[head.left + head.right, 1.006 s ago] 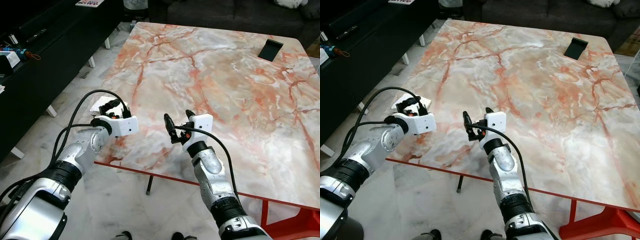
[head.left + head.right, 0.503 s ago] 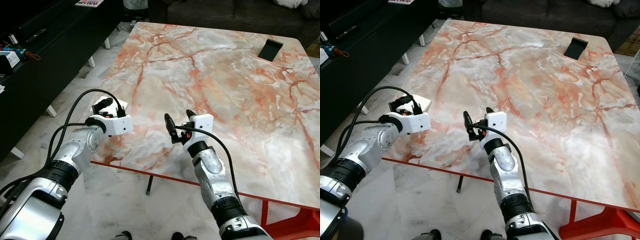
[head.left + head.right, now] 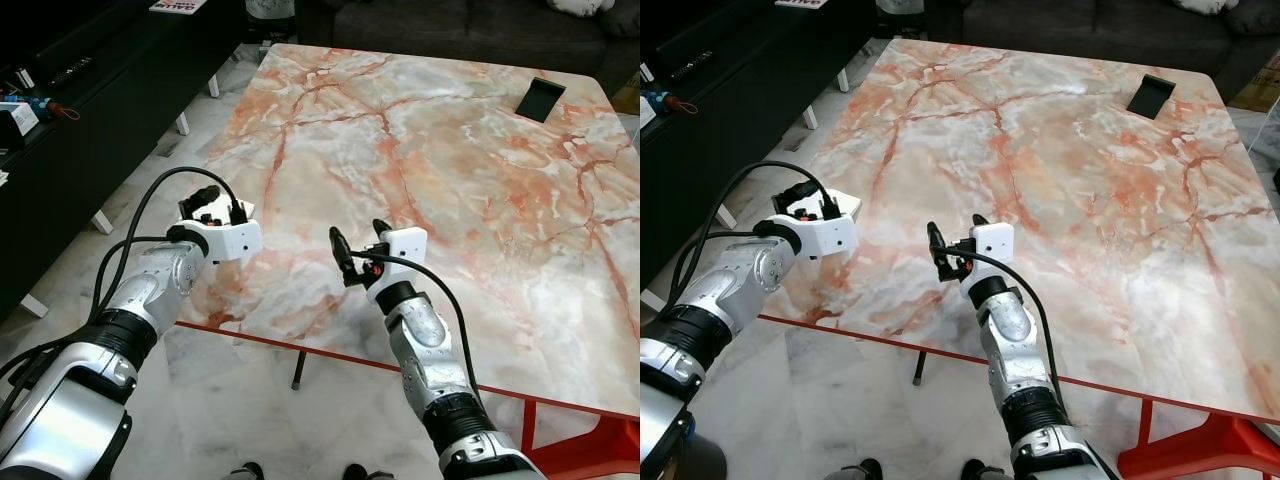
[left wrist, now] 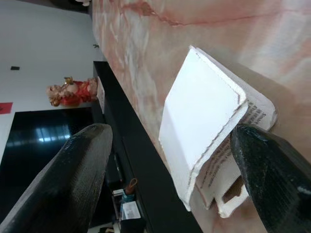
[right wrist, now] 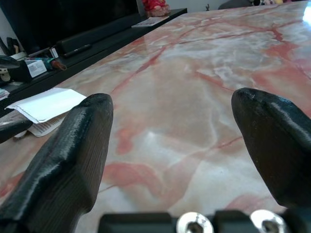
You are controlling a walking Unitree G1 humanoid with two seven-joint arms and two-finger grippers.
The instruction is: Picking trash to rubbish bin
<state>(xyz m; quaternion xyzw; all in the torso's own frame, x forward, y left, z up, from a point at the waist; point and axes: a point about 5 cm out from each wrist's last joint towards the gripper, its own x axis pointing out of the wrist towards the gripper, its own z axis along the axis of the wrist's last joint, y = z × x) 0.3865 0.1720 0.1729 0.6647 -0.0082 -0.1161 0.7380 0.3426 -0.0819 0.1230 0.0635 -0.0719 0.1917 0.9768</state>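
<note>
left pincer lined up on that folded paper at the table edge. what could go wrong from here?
1. The folded paper lies flat on the marble table; the open left pincer may slide over it rather than pinch it.
2. It sits at the table's left edge, so a nudge could push it onto the floor.

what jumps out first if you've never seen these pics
The big table of pink-veined marble with a red edge takes most of the view. At its near left edge lies a folded white paper, with the left claw open on either side of it. The right claw hovers open over the table's near part, and a small dark holder stands at the far right corner.
</note>
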